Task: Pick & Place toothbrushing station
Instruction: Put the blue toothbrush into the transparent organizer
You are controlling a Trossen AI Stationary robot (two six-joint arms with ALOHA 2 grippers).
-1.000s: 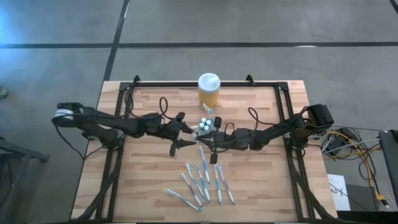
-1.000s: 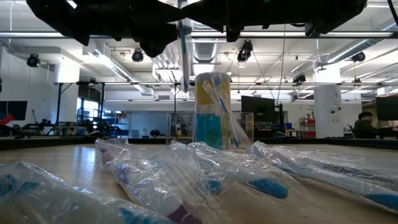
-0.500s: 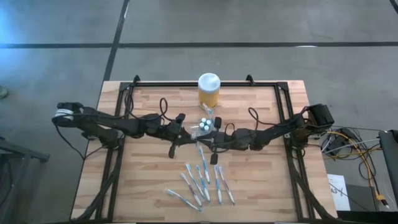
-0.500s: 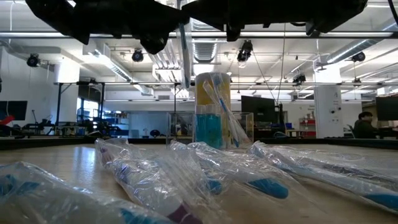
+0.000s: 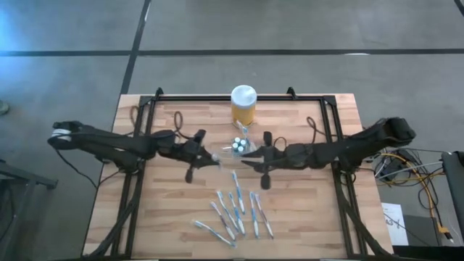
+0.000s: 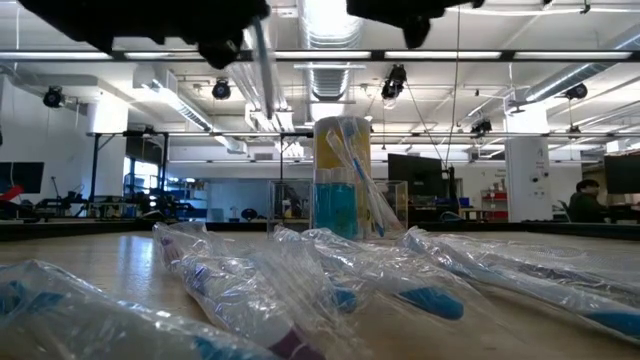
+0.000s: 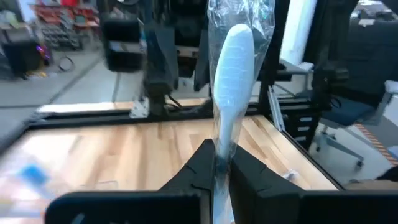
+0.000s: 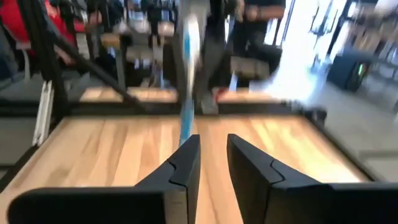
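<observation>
My left gripper (image 5: pixel 214 159) is at mid table, shut on a toothbrush (image 7: pixel 231 81) in a clear wrapper. The same toothbrush (image 6: pixel 263 70) shows upright under the dark arm in the low view. My right gripper (image 5: pixel 248 161) faces it from the right, open with nothing between its fingers (image 8: pixel 213 149). The small clear holder (image 5: pixel 239 145) with white-capped pieces stands on the table between and just beyond the two grippers, and one toothbrush (image 6: pixel 365 200) leans in it. Several wrapped blue-and-white toothbrushes (image 5: pixel 235 214) lie flat near the front edge. My left gripper pinches the wrapped toothbrush between its two fingers at the narrow part of its shaft (image 7: pixel 219 146), below the broad white end (image 7: pixel 236 56). The fingers lie level, coming from the table's left, across the brush. The brush stands upright, clear of the table.
A yellow jar with a white lid (image 5: pixel 243 104) stands at the far edge, behind the holder. Black frame rails (image 5: pixel 145 123) and cables run along both sides of the wooden table (image 5: pixel 167 217). A person (image 6: pixel 585 200) sits far off in the room.
Both arms have drawn apart and risen. My left gripper has gone toward the table's left edge and taken the upright toothbrush with it. My right gripper has pulled back toward the right edge, away from the brush.
</observation>
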